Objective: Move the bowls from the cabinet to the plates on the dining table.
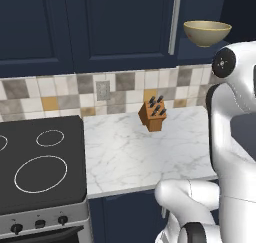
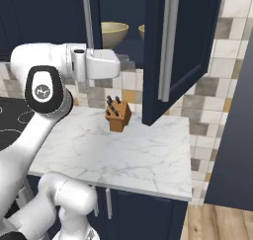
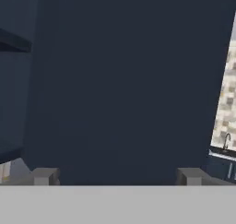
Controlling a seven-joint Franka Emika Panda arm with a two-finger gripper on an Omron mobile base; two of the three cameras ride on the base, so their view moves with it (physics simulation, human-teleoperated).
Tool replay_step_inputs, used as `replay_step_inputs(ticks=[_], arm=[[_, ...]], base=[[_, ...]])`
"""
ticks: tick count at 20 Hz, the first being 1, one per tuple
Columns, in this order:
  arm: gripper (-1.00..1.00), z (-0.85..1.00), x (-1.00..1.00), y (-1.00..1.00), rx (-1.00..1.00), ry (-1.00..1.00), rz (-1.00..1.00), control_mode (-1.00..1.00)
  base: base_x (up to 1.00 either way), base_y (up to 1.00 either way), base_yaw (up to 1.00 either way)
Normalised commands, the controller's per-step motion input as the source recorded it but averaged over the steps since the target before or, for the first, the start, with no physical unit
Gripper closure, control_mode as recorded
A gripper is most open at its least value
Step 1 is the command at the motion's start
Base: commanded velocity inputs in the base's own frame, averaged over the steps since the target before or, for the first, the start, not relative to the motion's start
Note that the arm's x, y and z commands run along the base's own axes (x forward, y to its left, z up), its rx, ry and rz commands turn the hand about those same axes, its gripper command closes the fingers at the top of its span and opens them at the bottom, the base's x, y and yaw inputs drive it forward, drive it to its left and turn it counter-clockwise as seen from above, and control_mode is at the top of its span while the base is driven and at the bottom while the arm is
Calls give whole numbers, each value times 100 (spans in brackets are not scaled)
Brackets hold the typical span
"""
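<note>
My gripper (image 3: 117,176) has its jaws spread wide, holding nothing; my fingertips (image 3: 44,176) face a flat navy panel close ahead. Below my arm lies the marble counter (image 2: 128,155) with a knife block (image 2: 117,115) near the tiled wall, and a stove (image 1: 37,162) to its left. Further back and higher, the cabinet (image 2: 173,51) stands open, one bowl (image 2: 114,34) on its shelf and a second bowl (image 2: 143,31) beside it, half hidden by the door.
</note>
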Motion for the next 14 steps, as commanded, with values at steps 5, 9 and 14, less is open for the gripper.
replay_step_inputs(ticks=[5, 9, 14], arm=[[-100, -1, 39, 1, 0, 0, -32, -100], [-100, -1, 28, -22, 0, 0, -22, -100], [-100, 0, 9, -40, 0, 0, -18, -100]], base=[[0, 0, 0], [0, 0, 0], [0, 0, 0]])
